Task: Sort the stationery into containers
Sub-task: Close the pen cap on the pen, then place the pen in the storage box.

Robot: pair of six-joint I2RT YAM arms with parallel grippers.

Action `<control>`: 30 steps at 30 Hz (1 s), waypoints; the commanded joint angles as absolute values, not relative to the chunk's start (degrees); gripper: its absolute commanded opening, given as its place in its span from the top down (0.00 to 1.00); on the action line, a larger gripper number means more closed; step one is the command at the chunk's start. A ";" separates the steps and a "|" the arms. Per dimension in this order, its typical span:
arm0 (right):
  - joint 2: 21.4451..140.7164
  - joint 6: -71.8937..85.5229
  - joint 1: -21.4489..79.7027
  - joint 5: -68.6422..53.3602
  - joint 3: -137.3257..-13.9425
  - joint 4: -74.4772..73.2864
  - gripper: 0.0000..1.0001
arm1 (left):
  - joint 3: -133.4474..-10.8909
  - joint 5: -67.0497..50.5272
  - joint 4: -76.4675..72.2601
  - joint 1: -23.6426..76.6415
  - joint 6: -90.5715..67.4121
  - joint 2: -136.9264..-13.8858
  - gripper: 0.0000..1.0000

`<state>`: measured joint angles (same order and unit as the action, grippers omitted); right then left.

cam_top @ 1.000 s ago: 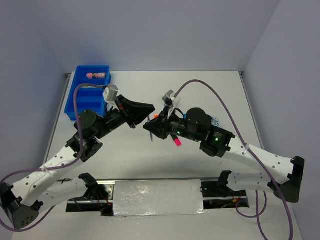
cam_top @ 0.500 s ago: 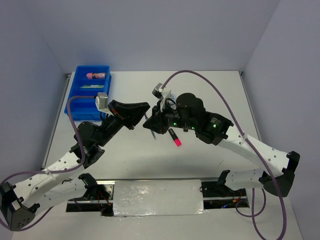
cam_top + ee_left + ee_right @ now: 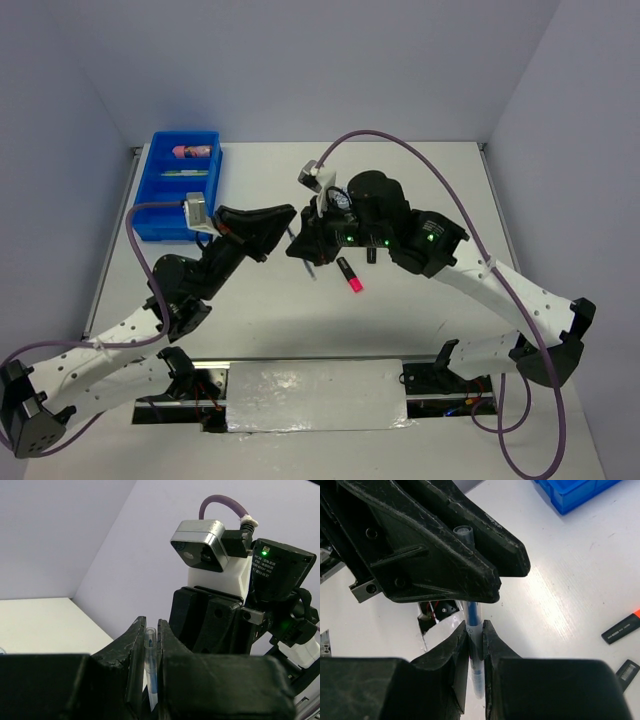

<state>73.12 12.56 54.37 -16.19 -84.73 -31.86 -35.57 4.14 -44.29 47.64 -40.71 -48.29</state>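
both wrists turned slightly, still meeting mid-table. left gripper (image 3: 148,631) and right gripper (image 3: 474,628) each clamped on same thin pen (image 3: 472,614), aloft, well right of blue tray (image 3: 150,216). risk: late release bends pen; early release drops it.

We see a thin blue pen (image 3: 472,611) with a clear cap, pinched at once by the left end effector (image 3: 148,627) and the right end effector (image 3: 474,630). On the tabletop (image 3: 430,170) near it lie a black marker (image 3: 349,274) with a pink cap and an orange-capped marker (image 3: 622,628). The bright blue tray (image 3: 170,205) at the far left holds a pink cylinder (image 3: 192,152) in its farthest compartment and a thin pen (image 3: 185,172) in the next.
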 commanded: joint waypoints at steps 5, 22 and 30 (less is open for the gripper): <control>67.77 12.14 51.32 -19.93 -79.75 -0.44 1.00 | -42.33 5.16 -10.04 51.33 -34.82 -46.41 0.92; 63.81 12.83 53.44 -13.28 -68.29 -4.13 1.00 | -58.63 11.43 0.62 51.33 -32.25 -51.94 0.81; 65.83 13.88 53.44 -11.95 -70.66 -4.40 1.00 | -54.49 7.56 0.61 51.33 -34.19 -53.61 0.54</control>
<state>66.19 13.13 53.19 -12.40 -67.88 -11.44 -56.01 10.90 -1.85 50.96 -33.58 -52.27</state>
